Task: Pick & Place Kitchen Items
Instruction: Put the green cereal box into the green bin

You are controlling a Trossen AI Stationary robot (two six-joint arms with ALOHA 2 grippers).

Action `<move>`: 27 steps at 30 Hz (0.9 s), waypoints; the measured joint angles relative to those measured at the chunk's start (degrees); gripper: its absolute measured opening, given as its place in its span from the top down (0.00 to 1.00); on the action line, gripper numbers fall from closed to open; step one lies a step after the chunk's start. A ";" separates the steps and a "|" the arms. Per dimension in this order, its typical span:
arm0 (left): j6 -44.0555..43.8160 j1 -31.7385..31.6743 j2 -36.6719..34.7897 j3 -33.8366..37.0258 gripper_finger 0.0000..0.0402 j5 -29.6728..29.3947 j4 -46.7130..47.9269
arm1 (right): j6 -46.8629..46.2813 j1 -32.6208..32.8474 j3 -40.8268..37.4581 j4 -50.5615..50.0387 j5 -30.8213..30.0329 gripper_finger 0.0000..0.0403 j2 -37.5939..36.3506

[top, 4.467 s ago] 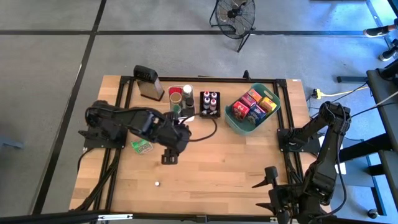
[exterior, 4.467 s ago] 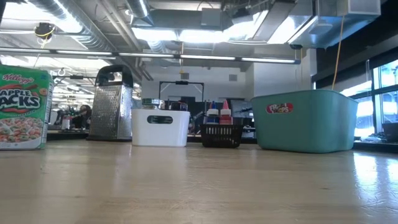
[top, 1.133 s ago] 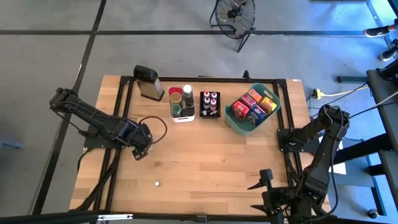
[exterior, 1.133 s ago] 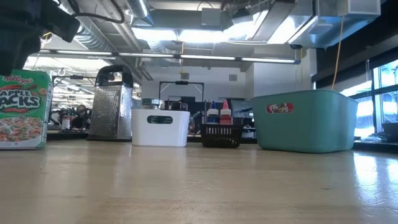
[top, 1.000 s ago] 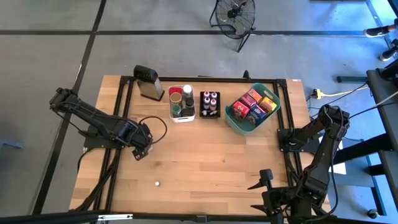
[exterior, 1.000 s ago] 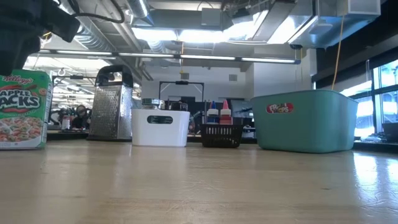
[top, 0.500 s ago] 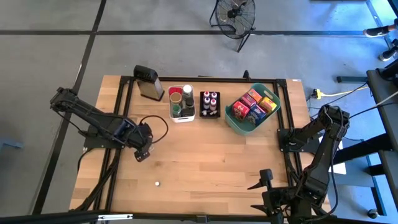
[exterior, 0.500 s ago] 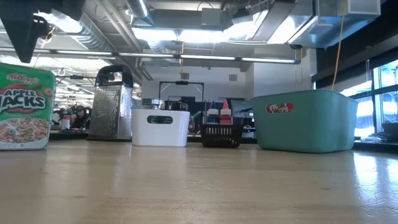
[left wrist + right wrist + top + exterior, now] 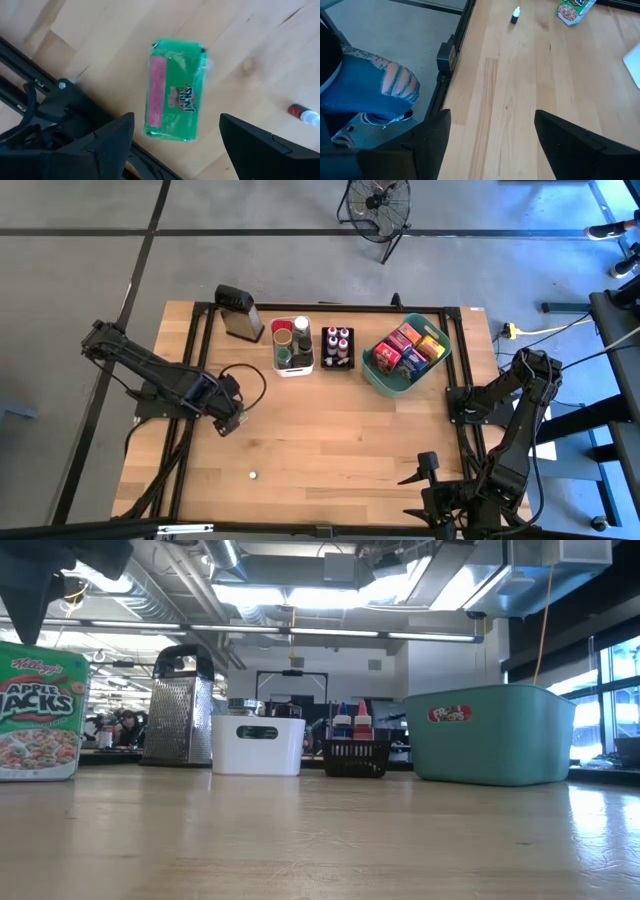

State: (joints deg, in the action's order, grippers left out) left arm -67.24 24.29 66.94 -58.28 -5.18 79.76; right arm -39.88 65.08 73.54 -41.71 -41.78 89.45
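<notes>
The left gripper (image 9: 172,142), jaws spread wide, hangs above the green packet (image 9: 176,104).

reads "kellogg's" and "apple jacks" on the green cereal box (image 9: 38,712) at the low view's left edge. shows a red label on the teal basket (image 9: 488,734), lettering too small to read. bears sideways lettering on the green packet (image 9: 175,89), not legible.
</notes>
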 joint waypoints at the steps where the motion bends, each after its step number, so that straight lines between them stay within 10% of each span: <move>1: 0.01 -0.02 0.04 0.46 0.28 0.41 -0.01 | -0.05 0.00 0.00 0.02 -0.02 0.28 0.00; 27: 0.79 -0.01 0.13 12.98 0.29 4.94 -9.19 | -0.39 0.00 0.00 0.22 0.02 0.28 0.00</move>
State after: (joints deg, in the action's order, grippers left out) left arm -66.45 24.28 67.07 -45.30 -0.24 70.57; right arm -40.27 65.08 73.54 -41.50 -41.76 89.45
